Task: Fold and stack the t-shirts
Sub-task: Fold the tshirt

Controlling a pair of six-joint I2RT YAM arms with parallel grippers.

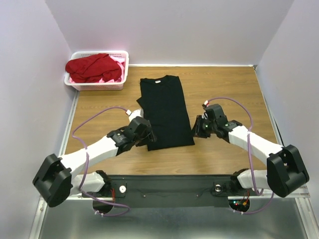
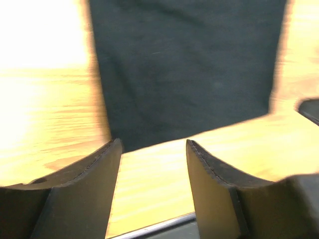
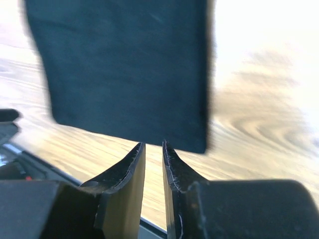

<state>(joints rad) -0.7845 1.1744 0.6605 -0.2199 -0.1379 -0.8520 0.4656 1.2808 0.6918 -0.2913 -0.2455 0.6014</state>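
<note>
Top external: large black short-sleeved t-shirt [image 1: 165,112] lies flat mid-table on the brown wood-grain table [image 1: 224,84]. It is folded lengthwise into a long rectangle, collar at the far end, hem toward the arms. White slotted plastic basket [image 1: 97,87] sits at the far left corner and holds a crumpled red t-shirt [image 1: 92,67] with pink cloth [image 1: 106,78] showing under it. Nothing is stacked yet. Left gripper [image 1: 148,135] is at the shirt's near-left corner and overlaps the cloth edge in this view. Right gripper [image 1: 197,128] is just beside the near-right edge. Cannot tell contact for either one.

Left wrist: left gripper [image 2: 153,144] has its fingers spread wide and holds nothing. Bare wood shows between them, with the black shirt's [image 2: 184,69] hem just beyond the tips.

Right wrist: right gripper [image 3: 153,145] has its fingers almost together with a slim gap and nothing in it. The black shirt's [image 3: 124,69] near corner is right ahead of the tips. The picture is blurred.

Risks, as a judgement:
- The left claw looks short of the hem, so closing there would catch only air or wood.
- The right gap looks too narrow for the doubled layers. It may nudge the corner away or pinch only the top layer, which would peel the lengthwise fold open.
- If the two sides grip unevenly, the rectangle would skew on the next fold.
</note>
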